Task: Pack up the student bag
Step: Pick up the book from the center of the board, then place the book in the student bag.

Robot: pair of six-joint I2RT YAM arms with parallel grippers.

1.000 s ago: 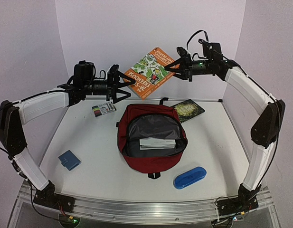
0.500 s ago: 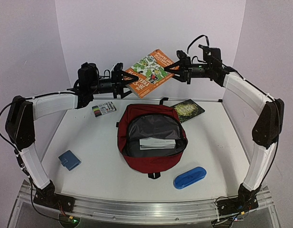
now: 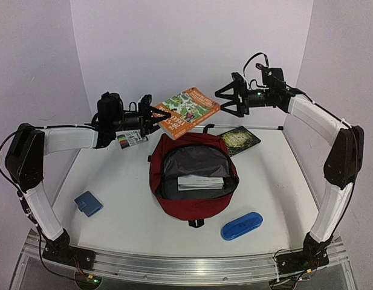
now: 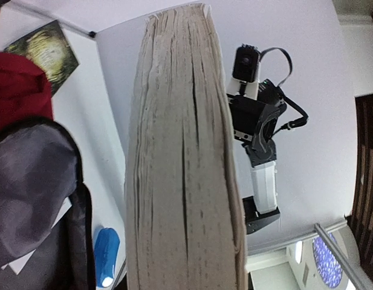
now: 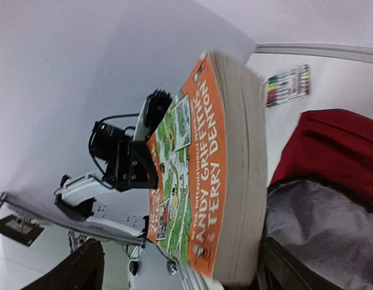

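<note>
The student bag [image 3: 194, 181] lies open in the middle of the table, dark red with grey lining and white papers inside. It also shows in the left wrist view, student bag [image 4: 20, 90], and in the right wrist view, student bag [image 5: 337, 151]. Above its far edge hangs an orange book [image 3: 187, 110], with my left gripper [image 3: 157, 115] shut on its left end. The book's page edge [image 4: 180, 157] fills the left wrist view. My right gripper [image 3: 227, 100] stands open, just right of the book and apart from it. The orange book [image 5: 204, 181] faces the right wrist camera.
A marker pack [image 3: 131, 139] and a dark book [image 3: 239, 139] lie at the back. A small blue wallet [image 3: 88, 203] sits front left and a blue oblong case [image 3: 241, 225] front right of the bag. Walls close in on three sides.
The left gripper moved in and closed on the book's left end. The right gripper opened, let go and backed off to the right. The book sank a little and lies flatter.
</note>
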